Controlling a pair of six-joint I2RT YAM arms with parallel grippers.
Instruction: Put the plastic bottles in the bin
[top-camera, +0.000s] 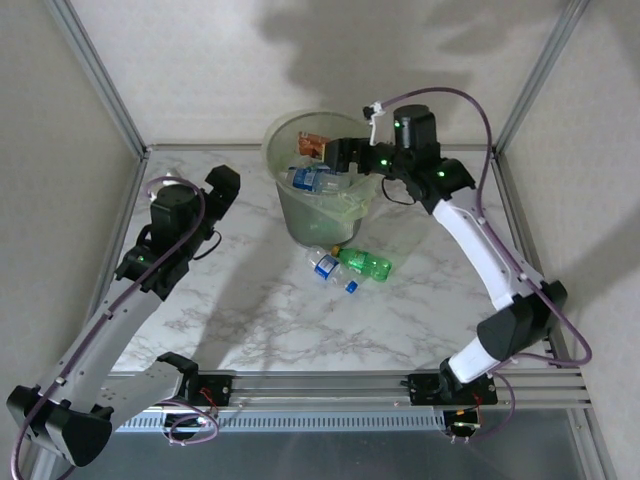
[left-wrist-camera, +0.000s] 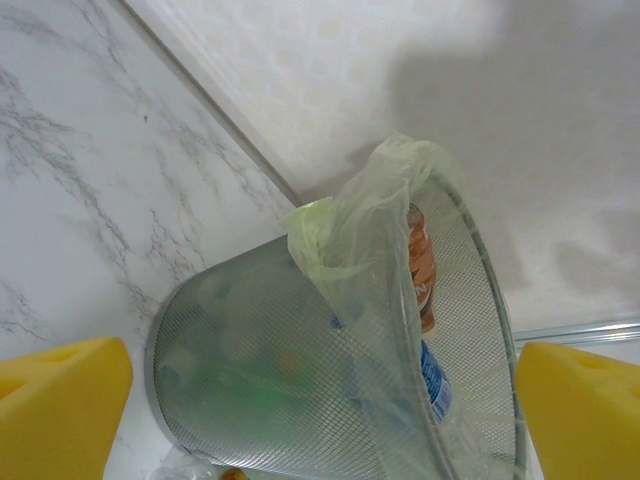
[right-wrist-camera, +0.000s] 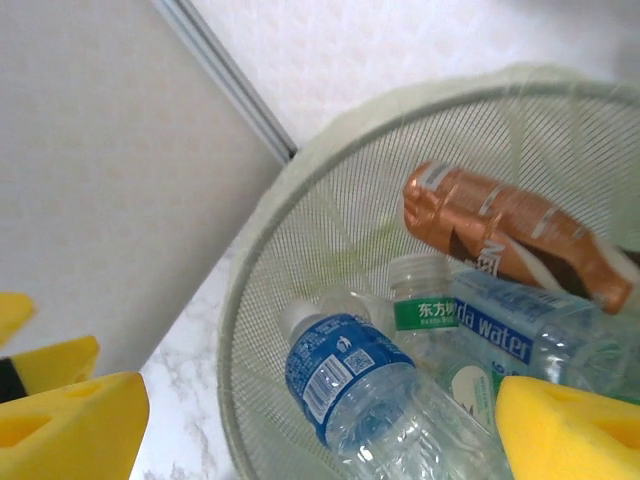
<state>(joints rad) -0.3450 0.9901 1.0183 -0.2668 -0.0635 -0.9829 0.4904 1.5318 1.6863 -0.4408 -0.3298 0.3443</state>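
The bin (top-camera: 318, 205), a pale-green mesh basket with a thin liner, stands at the back centre of the table. Inside it lie several plastic bottles: a blue-labelled one (right-wrist-camera: 350, 375), an orange-brown one (right-wrist-camera: 510, 230), a green-labelled one (right-wrist-camera: 425, 305) and a pale blue one (right-wrist-camera: 520, 335). My right gripper (top-camera: 340, 155) hangs open over the bin's rim (right-wrist-camera: 250, 300), the blue-labelled bottle lying loose below its yellow fingers (right-wrist-camera: 565, 430). On the table in front of the bin lie a green bottle (top-camera: 366, 263) and a clear blue-labelled bottle (top-camera: 324, 265). My left gripper (top-camera: 226, 183) stands open left of the bin (left-wrist-camera: 300, 370).
A blue cap (top-camera: 352, 287) sits on the clear bottle on the table. Metal frame posts (top-camera: 95, 75) and pale walls close in the back and sides. A metal rail (top-camera: 330, 385) runs along the near edge. The marble tabletop (top-camera: 260, 320) stretches in front.
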